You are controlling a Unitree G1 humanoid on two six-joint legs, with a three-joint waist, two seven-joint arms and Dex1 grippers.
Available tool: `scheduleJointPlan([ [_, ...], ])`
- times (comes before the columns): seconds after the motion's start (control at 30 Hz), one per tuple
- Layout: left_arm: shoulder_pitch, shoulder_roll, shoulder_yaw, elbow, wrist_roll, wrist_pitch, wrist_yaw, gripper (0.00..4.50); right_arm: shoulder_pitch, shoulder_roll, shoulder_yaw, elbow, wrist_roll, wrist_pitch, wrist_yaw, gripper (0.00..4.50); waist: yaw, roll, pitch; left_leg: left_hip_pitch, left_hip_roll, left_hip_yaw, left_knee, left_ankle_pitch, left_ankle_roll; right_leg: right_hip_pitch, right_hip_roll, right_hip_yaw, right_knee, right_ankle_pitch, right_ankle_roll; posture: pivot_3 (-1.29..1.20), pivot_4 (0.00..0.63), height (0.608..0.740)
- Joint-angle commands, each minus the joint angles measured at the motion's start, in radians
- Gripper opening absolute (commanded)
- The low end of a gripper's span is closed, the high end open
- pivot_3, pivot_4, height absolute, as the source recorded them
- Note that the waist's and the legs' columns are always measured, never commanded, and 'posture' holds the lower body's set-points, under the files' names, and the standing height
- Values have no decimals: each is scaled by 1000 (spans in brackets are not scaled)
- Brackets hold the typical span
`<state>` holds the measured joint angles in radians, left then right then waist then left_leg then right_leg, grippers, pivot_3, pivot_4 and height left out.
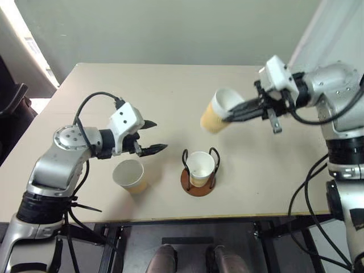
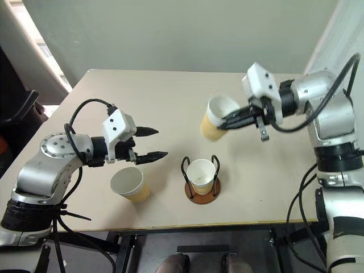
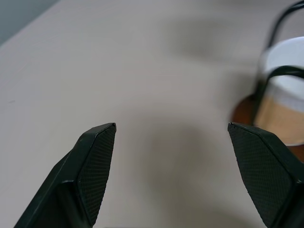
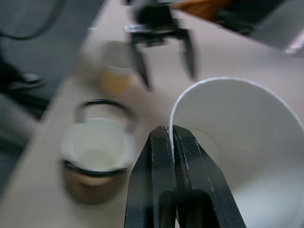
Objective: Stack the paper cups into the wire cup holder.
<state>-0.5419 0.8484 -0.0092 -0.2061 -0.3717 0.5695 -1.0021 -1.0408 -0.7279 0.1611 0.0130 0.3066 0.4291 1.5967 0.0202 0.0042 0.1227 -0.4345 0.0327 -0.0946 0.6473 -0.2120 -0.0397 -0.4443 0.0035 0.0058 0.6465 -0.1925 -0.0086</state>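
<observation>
1. Cup in the air [image 1: 219, 111] at upper right of the head view — the right gripper [image 1: 234, 111] is pinched on its rim wall.
2. Level this cup over the wire cup holder [image 1: 199, 177], lower centre, where one cup [image 1: 200, 166] already sits — then lower it straight in.
3. Left gripper [image 1: 152, 136] hangs spread and empty above the third cup [image 1: 129, 175], lower left.
4. Beige tabletop [image 1: 170, 96]; pale wall [image 1: 170, 28] behind, probably plain.

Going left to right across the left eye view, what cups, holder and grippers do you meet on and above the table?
Loose paper cup standing on the table → open left gripper → wire cup holder with a cup in it → tilted cup held in the air → right gripper, shut on that cup's rim.
</observation>
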Motion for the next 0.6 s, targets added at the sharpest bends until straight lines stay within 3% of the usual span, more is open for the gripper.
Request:
scheduleJointPlan([
  [0.03,-2,20,21,-49,-39,15,-38,4059,2,-8,7,-98,41,40,-11,21,-2,0,0,1,0,0,0,-2,6,0,0,0,0,1,0,0,150,740],
  [0.2,16,46,39,-89,-82,49,-73,4059,19,4,33,-158,62,56,-12,21,-6,0,0,6,0,-1,-2,5,9,4,0,0,1,1,-11,0,150,740],
  [0.47,55,58,42,-136,-100,75,-58,4059,41,35,75,-195,69,63,-46,21,-7,0,0,10,0,-1,-2,7,10,9,0,0,0,0,-13,0,150,740],
  [0.6,64,61,41,-140,-94,76,-49,4059,50,43,129,-157,-15,-5,-83,21,-8,0,0,10,0,-1,-2,6,10,9,0,0,0,0,-13,0,150,740],
])
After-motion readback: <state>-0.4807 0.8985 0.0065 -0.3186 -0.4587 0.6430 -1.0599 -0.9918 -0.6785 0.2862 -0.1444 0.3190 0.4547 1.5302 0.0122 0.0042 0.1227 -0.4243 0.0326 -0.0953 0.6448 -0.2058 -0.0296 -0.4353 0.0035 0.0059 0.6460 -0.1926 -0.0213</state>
